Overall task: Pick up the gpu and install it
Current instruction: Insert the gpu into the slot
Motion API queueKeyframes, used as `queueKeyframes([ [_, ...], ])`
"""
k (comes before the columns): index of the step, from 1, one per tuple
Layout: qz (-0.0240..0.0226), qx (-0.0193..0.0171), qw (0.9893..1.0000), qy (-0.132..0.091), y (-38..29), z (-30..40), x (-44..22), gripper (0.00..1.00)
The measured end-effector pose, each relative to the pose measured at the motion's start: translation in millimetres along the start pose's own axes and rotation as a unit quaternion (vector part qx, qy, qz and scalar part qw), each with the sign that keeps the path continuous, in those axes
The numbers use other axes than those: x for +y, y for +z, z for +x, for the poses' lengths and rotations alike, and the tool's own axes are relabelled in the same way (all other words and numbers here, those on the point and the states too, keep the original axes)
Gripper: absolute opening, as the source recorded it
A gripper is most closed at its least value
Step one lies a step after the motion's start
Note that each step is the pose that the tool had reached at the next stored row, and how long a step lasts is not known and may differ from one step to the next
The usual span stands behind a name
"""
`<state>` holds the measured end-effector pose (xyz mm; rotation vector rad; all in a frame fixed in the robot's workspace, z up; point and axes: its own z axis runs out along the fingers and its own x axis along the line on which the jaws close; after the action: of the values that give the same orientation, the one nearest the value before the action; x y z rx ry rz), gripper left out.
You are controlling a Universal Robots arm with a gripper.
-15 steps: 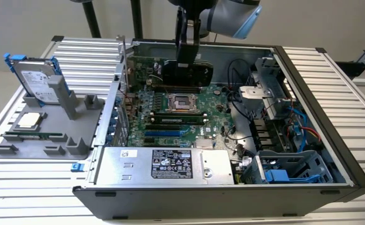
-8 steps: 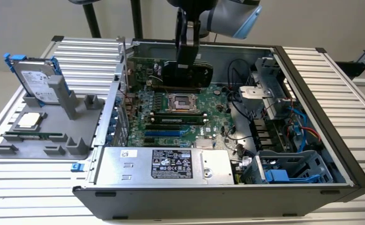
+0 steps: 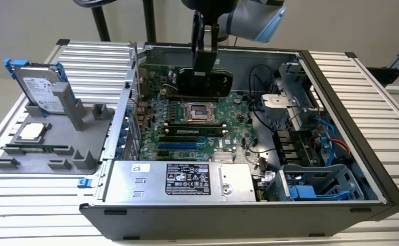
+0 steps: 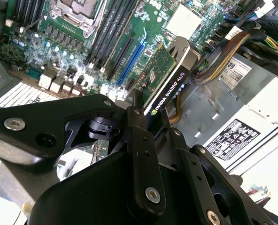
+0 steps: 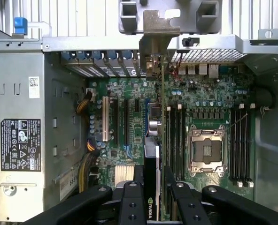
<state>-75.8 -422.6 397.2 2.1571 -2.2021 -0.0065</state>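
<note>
Left of the open computer case [image 3: 363,169] in the exterior view, the grey parts stand [image 3: 42,154] holds the hard drive [image 3: 39,87]. Over the motherboard [image 3: 185,128], the gripper [image 3: 204,72] is clamped on the gpu [image 3: 199,82], held edge-on above the board, its silver bracket [image 5: 158,35] toward the case's rear wall. The card looks stiff and light but fragile (bare board, exposed contacts); the cooler block's flat faces seem the safest hold, as gripped now, fingers [image 5: 132,197] either side.
</note>
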Motion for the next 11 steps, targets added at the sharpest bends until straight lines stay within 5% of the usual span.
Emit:
queueKeyframes([
  [11,0.0000,0.0018,1.0000,0.000,3.3,-0.1,-0.1,0.00],
])
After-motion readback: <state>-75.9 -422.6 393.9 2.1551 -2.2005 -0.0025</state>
